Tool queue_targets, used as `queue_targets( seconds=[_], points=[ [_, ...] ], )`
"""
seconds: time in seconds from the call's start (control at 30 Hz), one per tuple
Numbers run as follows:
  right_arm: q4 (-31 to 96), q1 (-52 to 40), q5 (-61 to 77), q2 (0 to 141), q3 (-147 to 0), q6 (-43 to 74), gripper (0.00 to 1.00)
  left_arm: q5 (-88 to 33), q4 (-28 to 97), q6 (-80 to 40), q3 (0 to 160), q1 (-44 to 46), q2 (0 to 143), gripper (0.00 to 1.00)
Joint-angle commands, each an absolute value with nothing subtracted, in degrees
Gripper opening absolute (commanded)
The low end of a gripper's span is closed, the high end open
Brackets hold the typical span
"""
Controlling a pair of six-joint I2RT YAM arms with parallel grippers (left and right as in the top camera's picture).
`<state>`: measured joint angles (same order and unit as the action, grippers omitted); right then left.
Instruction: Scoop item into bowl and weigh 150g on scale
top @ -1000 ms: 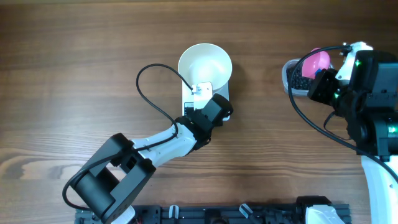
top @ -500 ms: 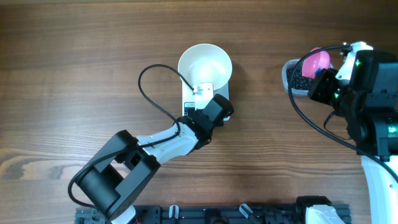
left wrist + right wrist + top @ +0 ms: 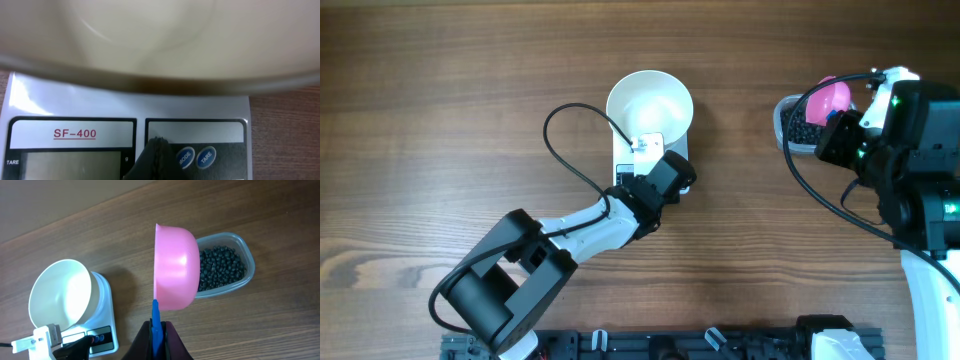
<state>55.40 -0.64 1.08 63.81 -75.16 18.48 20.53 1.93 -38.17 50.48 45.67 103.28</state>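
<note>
There is one round, plain white bowl [image 3: 650, 103], one small flat white square scale [image 3: 623, 165], one clear rounded-rectangle plastic tub [image 3: 248, 262], one small pink scoop [image 3: 172, 267] with a blue handle, and two arms on the brown wooden table [image 3: 440, 100].

The bowl sits on the scale near the middle of the table. Its inside shows smooth, plain white. The many small round black beads [image 3: 220, 270], glossy and dark, lie heaped in the tub toward the right side of the table, well apart from the bowl.

The left gripper [image 3: 155, 157] is clenched. Its black tips are pressed together and grasp nothing. They sit at the scale's front panel just left of two round blue buttons marked MODE and TARE. Whether they press on the panel cannot be told.

The right gripper [image 3: 159, 340] is clamped on the scoop's blue handle. The scoop is tipped on its side over the tub's near end, its rounded outside toward the wrist camera.

The scoop's mouth faces away, so what it holds cannot be seen. In the left wrist view the bowl is a blurred pale band, and the grey display under the label SF-400 is cut off at the bottom edge, its reading out of sight. From overhead the left arm covers most of the scale, and the right arm hides part of the tub.
</note>
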Motion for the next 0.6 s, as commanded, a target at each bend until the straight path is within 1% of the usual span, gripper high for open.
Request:
queue_targets(
  seconds=[0.0,0.47,0.57],
  points=[
    [54.81,-0.45,1.41,64.03,-76.62,17.54,0.04,18.39,3.73,-37.67,50.48,45.52,104.27,0.04],
    [54.48,-0.45,1.43,64.03,-76.62,17.56,0.04,14.79,3.4,-34.61,50.48,45.5,104.27,0.04],
    [54.5,-0.45,1.45,64.03,-76.62,17.58,0.04,13.45,2.59,-31.86,50.48,45.47,104.27,0.04]
  ],
)
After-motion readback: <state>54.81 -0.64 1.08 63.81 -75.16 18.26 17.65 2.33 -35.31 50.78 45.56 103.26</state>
